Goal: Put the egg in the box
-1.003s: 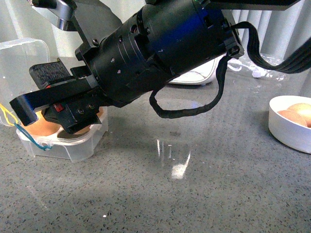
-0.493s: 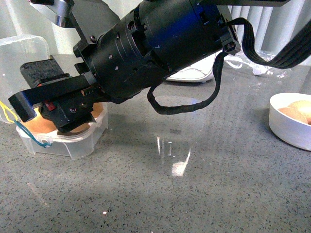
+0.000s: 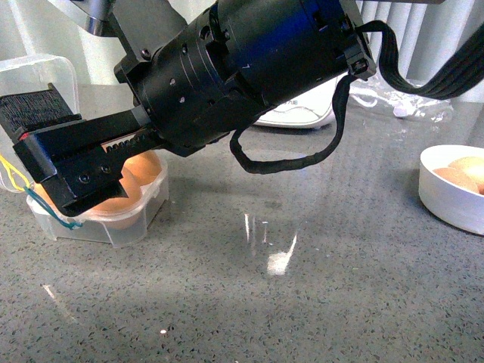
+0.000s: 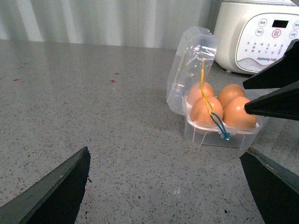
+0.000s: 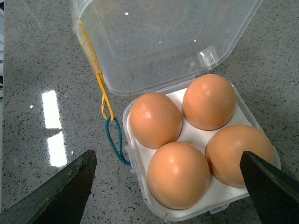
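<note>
- Our right pincer (image 5: 167, 158) hangs just above the box (image 5: 194, 135), fingers spread wide and holding nothing.
- The egg (image 5: 178, 175) lies in the tray right below the gap between those fingers. It is one of four alike brown eggs, and together they fill every cup.
- The clear lid (image 5: 159, 46) stands open on the far side of the box from the right pincer. A yellow cord (image 5: 96, 77) hangs from the lid and is tied to a teal cord (image 5: 117, 140) at the tray's edge.
- In the front view the right pincer's black fingers cover part of the box. Only the near wall and two eggs peek out under the fingers.
- Our left pincer (image 4: 164, 156) is also spread and empty, low over the grey table (image 4: 93, 116). The box is well ahead of it, across bare tabletop.
- A white rice cooker (image 4: 261, 37) stands behind the box, beyond both pincers.
- A white bowl (image 3: 446, 208) with more brown eggs sits well apart from the right pincer, out to the robot's right.
- Crumpled clear plastic (image 3: 401, 102) lies behind that bowl.
</note>
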